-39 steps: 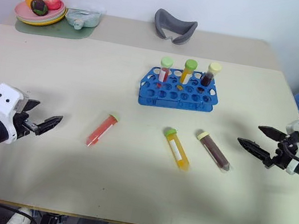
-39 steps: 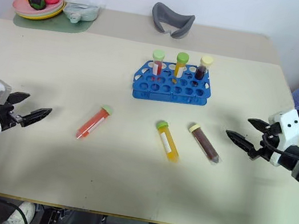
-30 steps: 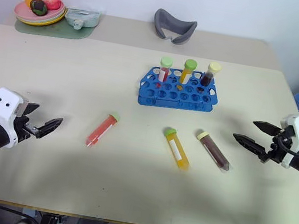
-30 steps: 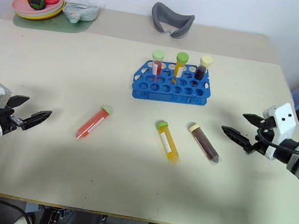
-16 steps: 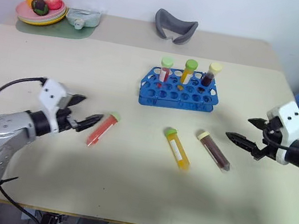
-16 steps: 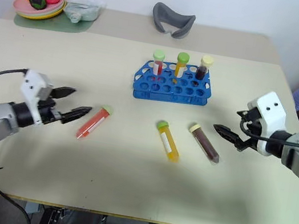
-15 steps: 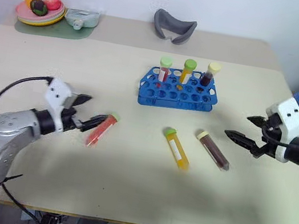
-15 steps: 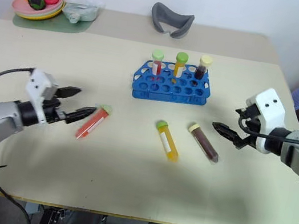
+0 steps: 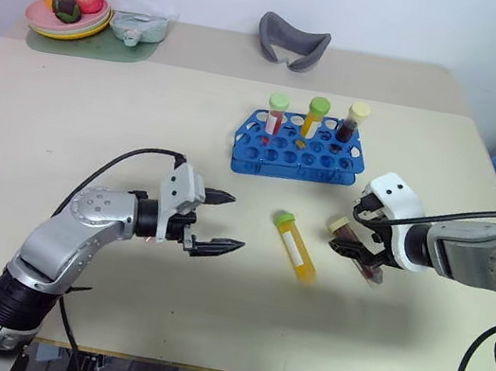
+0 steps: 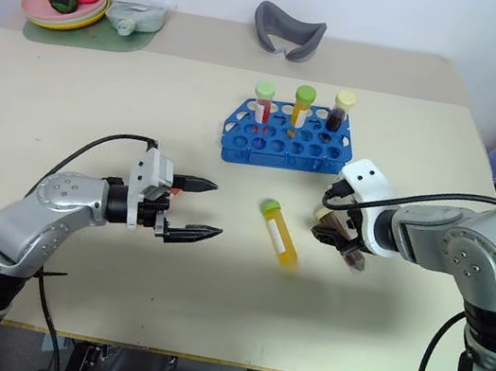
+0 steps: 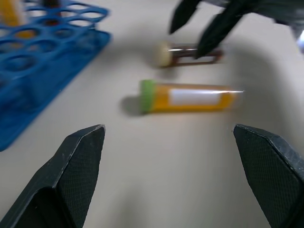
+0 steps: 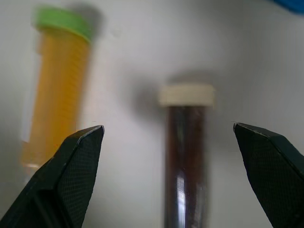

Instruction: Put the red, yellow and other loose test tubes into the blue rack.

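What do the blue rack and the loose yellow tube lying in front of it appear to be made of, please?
The blue rack looks like moulded plastic: uniform bright colour, a slight sheen, thin walls around neat round holes. The yellow tube seems to be clear plastic, possibly glass, since the yellow-orange contents show through its wall; it carries a matte white label, probably paper, and an opaque green cap, likely plastic.

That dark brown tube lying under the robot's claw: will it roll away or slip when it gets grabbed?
The dark brown tube is round and lies on its side on the flat table, so a nudge would probably roll it. Its glossy wall looks smooth, perhaps slippery. The open right gripper straddles it, which should limit rolling.
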